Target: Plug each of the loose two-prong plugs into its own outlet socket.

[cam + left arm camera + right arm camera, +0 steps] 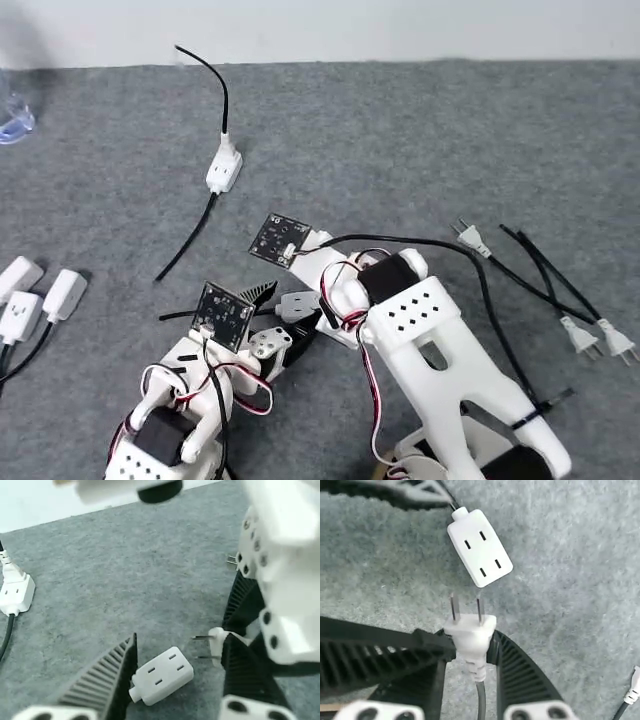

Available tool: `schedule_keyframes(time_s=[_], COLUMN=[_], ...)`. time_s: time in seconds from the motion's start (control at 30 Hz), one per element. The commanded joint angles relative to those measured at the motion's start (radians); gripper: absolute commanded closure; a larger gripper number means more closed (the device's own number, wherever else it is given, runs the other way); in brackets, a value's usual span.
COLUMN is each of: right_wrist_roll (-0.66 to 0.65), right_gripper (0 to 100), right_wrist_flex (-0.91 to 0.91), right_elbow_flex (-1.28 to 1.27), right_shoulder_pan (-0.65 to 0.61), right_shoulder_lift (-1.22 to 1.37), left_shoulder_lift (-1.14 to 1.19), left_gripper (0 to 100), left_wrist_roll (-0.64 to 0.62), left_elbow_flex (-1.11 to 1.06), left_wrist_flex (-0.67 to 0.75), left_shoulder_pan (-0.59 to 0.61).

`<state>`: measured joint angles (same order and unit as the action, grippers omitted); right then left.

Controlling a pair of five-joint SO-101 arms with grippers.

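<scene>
A white outlet socket [162,675] lies flat on the grey carpet between the wide-apart fingers of my left gripper [180,644], which is open. One black finger [112,677] hangs near the socket's cord end. My right gripper [470,641] is shut on a white two-prong plug [470,630]. The plug's prongs point at the socket [480,547], a short gap away from its slotted face. In the high view the two grippers meet around the socket [298,305] at the lower centre.
One socket [223,170] at the back has a black-corded plug in it. Three more white sockets [40,298] lie at the left edge. Loose plugs lie on the right: one [470,237] and a pair [600,342]. A clear blue object [12,118] sits far left.
</scene>
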<state>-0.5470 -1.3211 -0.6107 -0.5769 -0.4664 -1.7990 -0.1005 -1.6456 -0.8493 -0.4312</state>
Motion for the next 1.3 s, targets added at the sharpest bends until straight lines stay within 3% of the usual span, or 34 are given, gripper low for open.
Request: schedule_keyframes(time_s=[0.0, 0.23, 1.27], right_wrist_roll=[0.011, 0.049, 0.110], right_gripper=[99.1, 99.1, 99.1], right_wrist_flex=[-0.061, -0.108, -0.053], right_elbow_flex=[0.083, 0.089, 0.143], right_shoulder_pan=[-0.028, -0.105, -0.130], right_shoulder_lift=[-0.074, -0.177, -0.188], left_shoulder_lift=[-0.002, -0.002, -0.002], left_gripper=[74, 74, 74], left_wrist_roll=[-0.009, -0.009, -0.008], left_elbow_flex=[0.007, 0.002, 0.002], left_wrist_flex=[0.015, 0.026, -0.008], left_shoulder_pan=[0.072, 0.052, 0.046])
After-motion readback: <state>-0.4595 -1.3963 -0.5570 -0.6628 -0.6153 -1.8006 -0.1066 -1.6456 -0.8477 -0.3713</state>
